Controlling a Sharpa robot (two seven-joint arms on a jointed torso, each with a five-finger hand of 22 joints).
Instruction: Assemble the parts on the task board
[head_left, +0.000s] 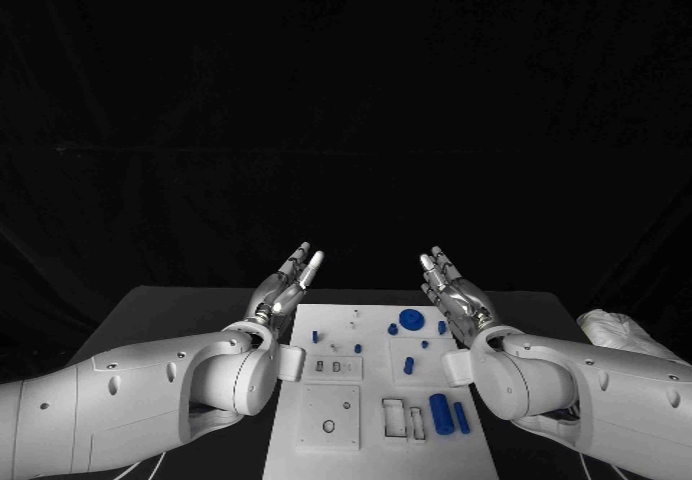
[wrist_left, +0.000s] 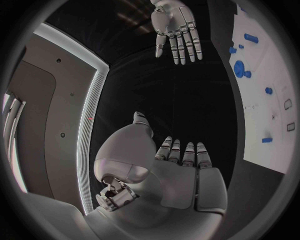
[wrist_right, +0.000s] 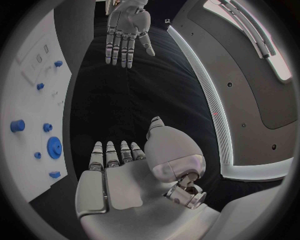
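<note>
The white task board (head_left: 325, 400) lies in the middle of the table between my two arms. Several small blue parts sit on it: a round blue disc (head_left: 411, 320) near its far end, a blue cylinder (head_left: 440, 413) and a thinner blue peg (head_left: 462, 417) near its right front. My left hand (head_left: 289, 280) is raised above the board's far left corner, fingers straight and apart, holding nothing. My right hand (head_left: 454, 288) is raised above the far right corner, likewise flat and empty. Each wrist view shows its own palm (wrist_left: 181, 180) (wrist_right: 119, 182) and the other hand (wrist_left: 178, 27) (wrist_right: 128, 27) opposite, palms facing.
The black table (head_left: 159, 310) extends past the board on both sides. A pale bundled object (head_left: 620, 335) lies at the table's right edge, behind my right arm. The board also appears in the wrist views (wrist_left: 275, 75) (wrist_right: 28, 90).
</note>
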